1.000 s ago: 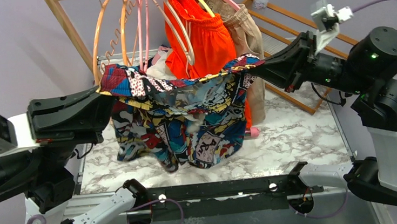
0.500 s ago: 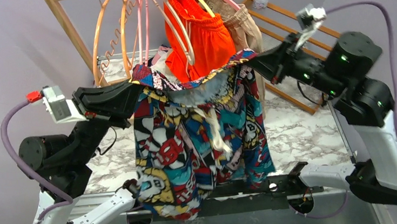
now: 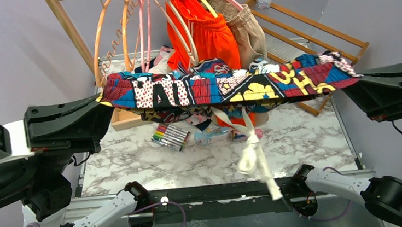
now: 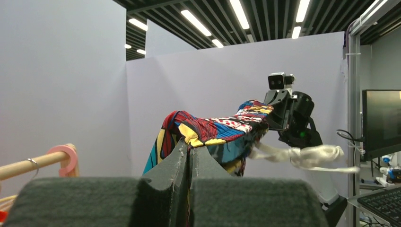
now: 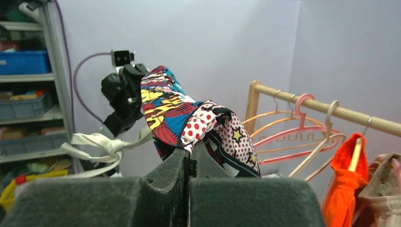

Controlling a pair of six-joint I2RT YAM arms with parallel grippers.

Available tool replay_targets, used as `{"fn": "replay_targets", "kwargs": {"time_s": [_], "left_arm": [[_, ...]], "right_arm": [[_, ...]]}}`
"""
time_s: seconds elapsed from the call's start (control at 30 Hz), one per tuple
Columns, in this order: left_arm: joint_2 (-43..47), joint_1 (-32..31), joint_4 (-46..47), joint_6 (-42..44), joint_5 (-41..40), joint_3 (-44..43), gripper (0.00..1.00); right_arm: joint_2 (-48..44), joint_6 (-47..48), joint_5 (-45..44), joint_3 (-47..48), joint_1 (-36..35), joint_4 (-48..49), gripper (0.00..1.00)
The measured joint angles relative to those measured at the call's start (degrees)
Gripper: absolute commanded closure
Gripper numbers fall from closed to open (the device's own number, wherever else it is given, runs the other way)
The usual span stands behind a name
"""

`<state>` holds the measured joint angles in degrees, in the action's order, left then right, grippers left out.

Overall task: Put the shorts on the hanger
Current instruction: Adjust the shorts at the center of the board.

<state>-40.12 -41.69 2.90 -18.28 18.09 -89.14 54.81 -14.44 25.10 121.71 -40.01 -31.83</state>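
While your left tool (image 3: pixel 101 97) and right tool (image 3: pixel 358 79) are each pressed together on one end of the fabric, the single pair of shorts (image 3: pixel 224 87) spans taut between the two, raised above the worktop (image 3: pixel 311 142). One knotted white drawstring (image 3: pixel 251 153) dangles from its middle. Behind it, one orange pair (image 3: pixel 214 35) and one beige pair (image 3: pixel 249 32) hang from the rail (image 5: pixel 350 113).

Multicoloured comic-book print fabric shorts (image 3: pixel 229 86) were stretched taut in a horizontal band above the table, each end pinched in the closed left gripper (image 3: pixel 101 97) and right gripper (image 3: pixel 357 78), white knotted drawstring dangling from the middle, pale cream plastic hanger (image 3: pixel 185 38) hung on the rail behind.
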Motion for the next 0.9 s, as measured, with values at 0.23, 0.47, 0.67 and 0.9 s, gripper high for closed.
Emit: {"fn": "replay_targets", "kwargs": {"time_s": [0.23,0.47,0.67,0.9], "left_arm": [[0.3,0.0,0.0,-0.8,0.5,2.3,1.00],[3.1,0.1,-1.0,0.8,-3.6,7.3,1.00],[6.4,0.1,-3.3,1.1,-10.2,20.6,1.00],[8.5,0.1,-10.6,-0.3,-21.9,38.7,1.00]], "right_arm": [[2.6,1.2,3.8,-3.8,0.0,-1.4,0.99],[0.3,1.4,-4.8,-15.3,0.0,-1.7,0.99],[-2.7,0.0,-14.7,-33.9,0.0,-0.1,0.99],[-1.9,-1.6,-27.0,-52.5,0.0,-1.4,0.99]]}}
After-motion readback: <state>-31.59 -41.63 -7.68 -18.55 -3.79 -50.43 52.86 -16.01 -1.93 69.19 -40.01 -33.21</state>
